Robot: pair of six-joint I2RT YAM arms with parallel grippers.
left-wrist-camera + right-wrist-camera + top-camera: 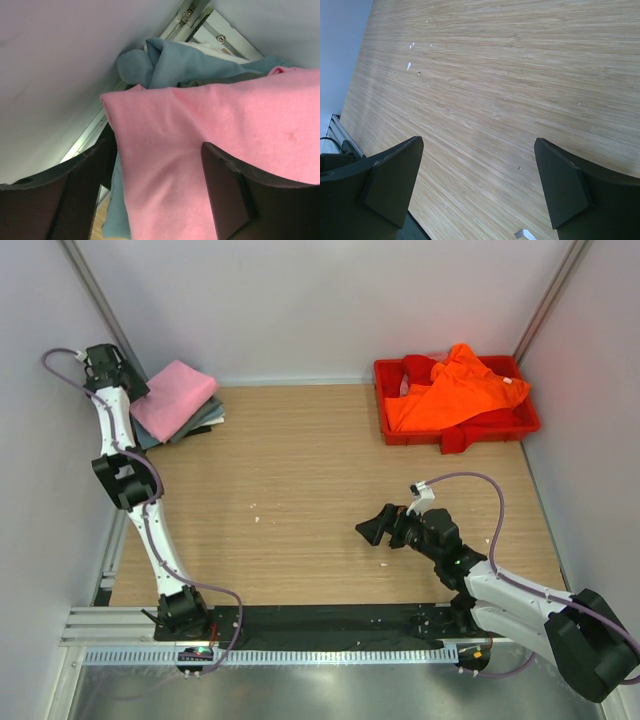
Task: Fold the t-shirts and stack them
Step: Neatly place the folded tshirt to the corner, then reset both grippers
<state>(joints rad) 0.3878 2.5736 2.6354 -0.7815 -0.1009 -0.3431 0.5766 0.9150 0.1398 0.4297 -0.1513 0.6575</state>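
Open tabletop point(300, 490) between shirt stack point(175, 400) and tray point(410, 436)

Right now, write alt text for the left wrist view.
A pink shirt fills the centre and right between the left gripper's open dark fingers, lying on a blue-grey shirt. A grey wall and a metal rail stand behind.

Shirt stack point(176, 400) back-L, tray point(410, 437) back-R.

a folded light pink cloth t-shirt point(176, 397) lay far left on the wooden table point(300, 460); a crumpled bright orange t-shirt point(450, 392) lay in a red plastic tray point(415, 437).
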